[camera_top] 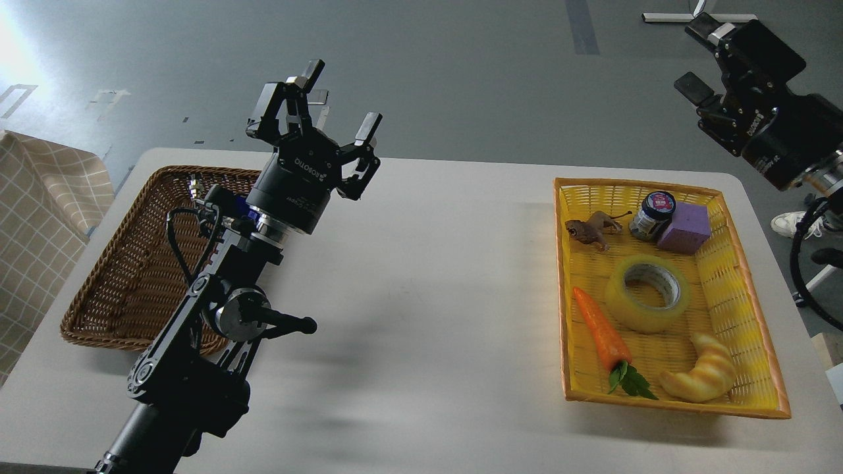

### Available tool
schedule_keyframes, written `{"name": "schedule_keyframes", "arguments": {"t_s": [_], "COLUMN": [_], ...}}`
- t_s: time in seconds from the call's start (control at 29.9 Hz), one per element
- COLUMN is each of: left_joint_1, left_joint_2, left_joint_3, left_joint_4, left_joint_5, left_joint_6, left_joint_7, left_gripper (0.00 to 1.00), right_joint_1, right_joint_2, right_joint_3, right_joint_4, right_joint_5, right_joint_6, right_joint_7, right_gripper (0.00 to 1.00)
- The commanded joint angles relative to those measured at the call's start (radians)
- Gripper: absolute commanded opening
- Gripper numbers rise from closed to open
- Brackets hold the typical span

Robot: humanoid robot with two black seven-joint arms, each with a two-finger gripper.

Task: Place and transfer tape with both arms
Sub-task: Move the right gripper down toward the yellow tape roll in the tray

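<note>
Tape (647, 284), far rim in full view.

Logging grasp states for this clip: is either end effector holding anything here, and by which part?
Nothing is held. Both the left end effector and the right end effector are open and empty; the tape lies in the yellow basket.

The counter (421, 276) looks smooth, matt and off-white. The brown basket (132, 276) is woven wicker, rough in texture. The yellow basket (737, 263) looks like woven plastic with an orange rim. The tape (647, 284) is glossy, translucent yellow film round a pale core. The carrot (600, 329) and croissant (706, 376) look like smooth plastic. The purple block (686, 227) looks matt, like foam. The left end effector (332, 108) is matt black, with silver metal at the joints. The checked cloth (39, 197) looks soft.
</note>
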Motion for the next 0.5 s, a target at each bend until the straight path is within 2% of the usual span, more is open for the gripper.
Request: {"name": "schedule_keyframes", "arguments": {"t_s": [0.0,0.2,0.37,0.47], "left_joint_1": [0.0,0.003,-0.006,-0.003], "left_joint_2": [0.0,0.0,0.0,0.0], "left_joint_3": [-0.001,0.0,0.003,0.003], "left_joint_4": [-0.001,-0.001,-0.001,-0.001], "left_joint_5": [0.0,0.0,0.0,0.0], "left_joint_6": [0.0,0.001,0.001,0.0], "left_joint_7": [0.0,0.001,0.003,0.003], "left_gripper": [0.98,0.98,0.98,0.98], "right_joint_1": [-0.007,-0.033,-0.043,-0.044], "right_joint_2": [-0.036,-0.1,-0.177,-0.206], "right_joint_3": [-0.005,-0.013,-0.022,-0.097], "right_joint_4": [0.013,0.014,0.013,0.021], "right_joint_5": [0.0,-0.044,-0.214,-0.308], "right_joint_6": [0.0,0.0,0.0,0.0], "right_joint_7": [0.002,-0.007,-0.009,-0.019], "right_gripper": [1.0,1.0,0.98,0.97]}}
